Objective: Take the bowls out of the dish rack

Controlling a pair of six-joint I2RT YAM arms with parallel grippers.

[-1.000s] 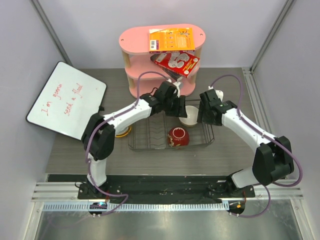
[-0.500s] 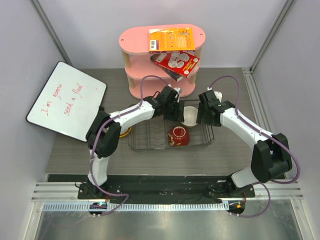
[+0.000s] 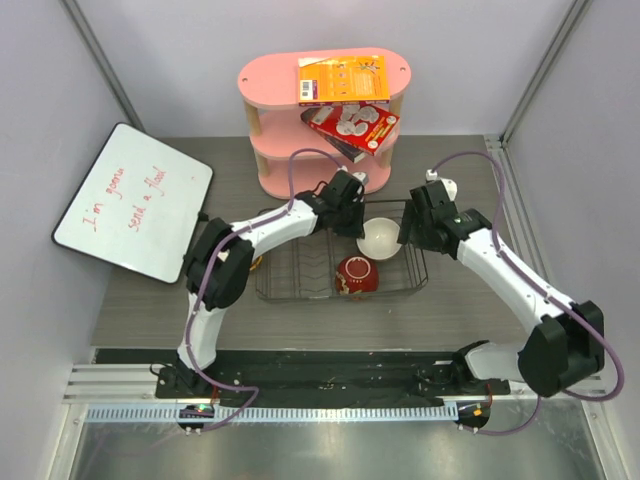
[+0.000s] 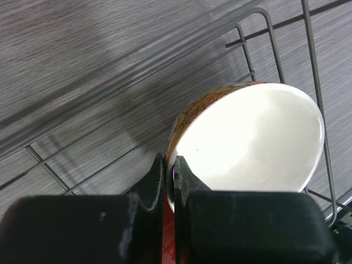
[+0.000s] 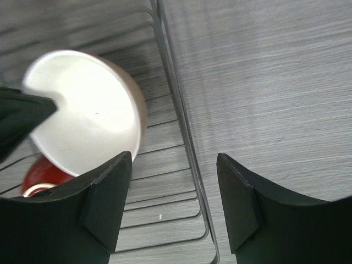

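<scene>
Left wrist view: the left hand (image 4: 170, 176) is pinched tight on the rim of a tilted, white-lined, orange-patterned round bowl (image 4: 253, 143) at the black wire dish rack's (image 3: 300, 267) far right end. The right hand (image 5: 173, 159) gapes empty just beside it.

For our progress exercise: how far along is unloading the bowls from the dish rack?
Done: the dish rack's left half holds no bowl. In hand: the left gripper is shut on the rim of the pale bowl, not yet out of the rack. Left: that bowl and the dark red bowl in the rack; the right gripper hangs open at its right edge.
</scene>
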